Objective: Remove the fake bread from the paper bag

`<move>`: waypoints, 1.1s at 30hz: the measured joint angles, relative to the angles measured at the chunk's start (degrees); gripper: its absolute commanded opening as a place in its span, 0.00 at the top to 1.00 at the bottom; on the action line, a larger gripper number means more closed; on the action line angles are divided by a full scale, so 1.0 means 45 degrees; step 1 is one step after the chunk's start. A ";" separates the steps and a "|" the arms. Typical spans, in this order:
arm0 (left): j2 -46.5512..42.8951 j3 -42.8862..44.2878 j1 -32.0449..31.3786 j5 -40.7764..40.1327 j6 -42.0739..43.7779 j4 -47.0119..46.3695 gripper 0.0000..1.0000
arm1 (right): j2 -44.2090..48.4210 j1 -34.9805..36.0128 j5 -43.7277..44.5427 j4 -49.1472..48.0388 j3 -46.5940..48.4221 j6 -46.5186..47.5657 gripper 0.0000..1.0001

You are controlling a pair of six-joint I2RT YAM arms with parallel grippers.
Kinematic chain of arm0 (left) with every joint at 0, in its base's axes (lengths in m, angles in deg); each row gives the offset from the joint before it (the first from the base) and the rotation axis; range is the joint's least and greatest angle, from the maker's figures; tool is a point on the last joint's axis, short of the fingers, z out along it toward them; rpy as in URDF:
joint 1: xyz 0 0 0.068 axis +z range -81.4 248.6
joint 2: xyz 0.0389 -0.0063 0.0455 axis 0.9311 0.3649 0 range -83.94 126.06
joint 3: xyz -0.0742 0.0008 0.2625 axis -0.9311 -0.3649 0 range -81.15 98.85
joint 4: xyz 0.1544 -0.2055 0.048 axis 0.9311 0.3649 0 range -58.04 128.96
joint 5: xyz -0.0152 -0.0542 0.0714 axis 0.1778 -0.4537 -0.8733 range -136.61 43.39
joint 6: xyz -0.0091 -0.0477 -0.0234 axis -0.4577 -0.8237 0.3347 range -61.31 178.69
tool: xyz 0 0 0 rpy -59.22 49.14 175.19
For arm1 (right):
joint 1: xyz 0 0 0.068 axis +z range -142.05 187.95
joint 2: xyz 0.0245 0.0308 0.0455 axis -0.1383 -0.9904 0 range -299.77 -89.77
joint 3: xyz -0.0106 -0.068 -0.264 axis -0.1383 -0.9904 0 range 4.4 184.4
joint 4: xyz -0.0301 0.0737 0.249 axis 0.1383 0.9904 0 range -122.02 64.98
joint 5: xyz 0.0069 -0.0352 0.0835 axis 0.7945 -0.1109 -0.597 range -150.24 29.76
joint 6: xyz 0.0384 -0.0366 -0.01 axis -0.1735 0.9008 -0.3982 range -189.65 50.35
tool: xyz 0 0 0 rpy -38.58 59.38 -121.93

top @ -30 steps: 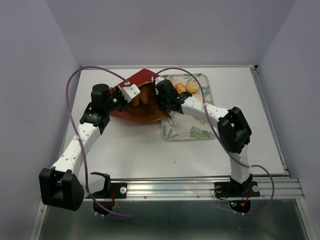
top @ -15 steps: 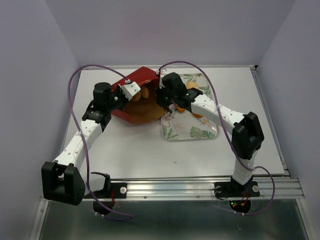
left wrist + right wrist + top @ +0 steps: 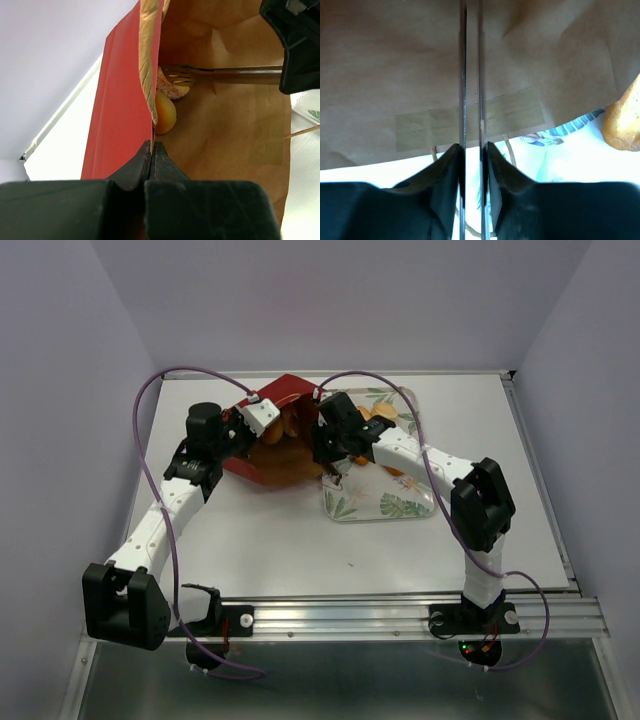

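Note:
The dark red paper bag [image 3: 250, 455] lies on its side with its brown inside open to the right. My left gripper [image 3: 151, 145] is shut on the bag's upper edge [image 3: 147, 75] and holds the mouth open; it also shows in the top view [image 3: 270, 420]. My right gripper [image 3: 472, 147] is shut on thin metal tongs [image 3: 462, 75] at the bag's mouth [image 3: 325, 448]. The tong tips [image 3: 175, 75] reach inside beside a sugared bread piece [image 3: 172, 89] and a round golden bun [image 3: 165, 114]. More bread [image 3: 378, 412] lies on the tray, and one piece [image 3: 622, 122] shows in the right wrist view.
The leaf-patterned tray [image 3: 385, 502] lies right of the bag, partly under the right arm. The bag's loop handle [image 3: 507, 145] lies over the tray's edge. White walls enclose the table on three sides. A purple cable [image 3: 150, 400] arcs above the left arm.
My right gripper stayed over the bag's mouth and now sits slightly higher, with the tongs inside the bag. My left gripper still holds the bag's edge.

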 measured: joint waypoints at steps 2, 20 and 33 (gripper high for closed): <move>0.0000 0.0000 -0.0024 0.0005 -0.0005 0.0000 1.00 | -0.0034 0.0000 0.0058 0.0146 0.0019 -0.0058 0.62; 0.0024 0.0005 -0.0034 0.0005 0.0005 0.0000 1.00 | -0.0850 0.0000 0.0831 0.0894 0.1112 0.0340 0.56; 0.0034 0.0005 -0.0034 -0.0034 0.0010 0.0000 1.00 | -0.1083 0.0000 0.1389 0.1443 0.1855 0.0884 0.54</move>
